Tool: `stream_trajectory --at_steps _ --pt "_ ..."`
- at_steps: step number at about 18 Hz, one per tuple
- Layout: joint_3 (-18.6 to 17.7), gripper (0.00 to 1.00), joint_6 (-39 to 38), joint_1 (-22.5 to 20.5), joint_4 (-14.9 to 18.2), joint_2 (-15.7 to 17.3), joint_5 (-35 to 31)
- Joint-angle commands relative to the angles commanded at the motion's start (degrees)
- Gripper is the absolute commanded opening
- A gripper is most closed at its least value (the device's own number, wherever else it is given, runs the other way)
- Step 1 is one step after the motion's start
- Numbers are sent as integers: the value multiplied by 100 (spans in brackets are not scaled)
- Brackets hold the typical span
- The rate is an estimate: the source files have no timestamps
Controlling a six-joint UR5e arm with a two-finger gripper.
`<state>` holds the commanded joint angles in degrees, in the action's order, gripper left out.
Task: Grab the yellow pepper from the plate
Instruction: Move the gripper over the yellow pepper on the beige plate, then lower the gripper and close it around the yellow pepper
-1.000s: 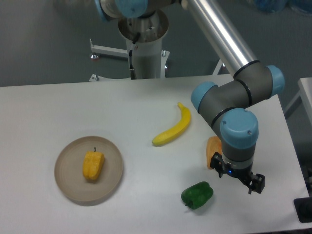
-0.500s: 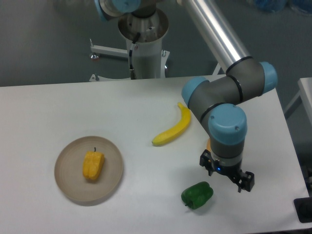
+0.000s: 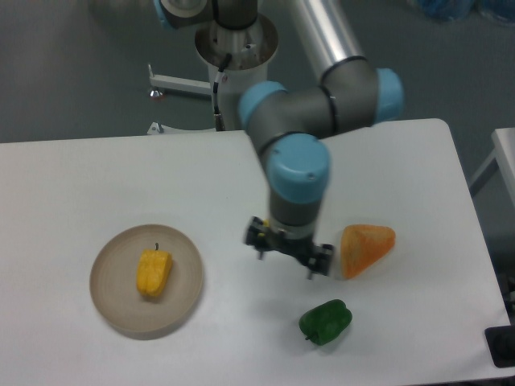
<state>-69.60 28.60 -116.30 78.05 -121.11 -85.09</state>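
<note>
The yellow pepper (image 3: 154, 273) lies on the round beige plate (image 3: 113, 301) at the front left of the white table, its short dark stem pointing away from me. My gripper (image 3: 288, 256) hangs above the table to the right of the plate, well apart from the pepper. Its fingers point down and stand apart, with nothing between them.
An orange wedge (image 3: 366, 248) lies just right of the gripper. A green pepper (image 3: 326, 322) lies in front of it. The arm hides the banana. The arm's base column (image 3: 240, 76) stands behind the table's far edge.
The arm has swung left across the table, from beside the orange wedge toward the plate. It now covers the banana and has uncovered the wedge. The pepper and plate have not moved.
</note>
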Motion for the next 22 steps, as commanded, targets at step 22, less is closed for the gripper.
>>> stream_trajectory --at_steps 22 --pt "-863 100 -1243 1119 -1380 -185 1"
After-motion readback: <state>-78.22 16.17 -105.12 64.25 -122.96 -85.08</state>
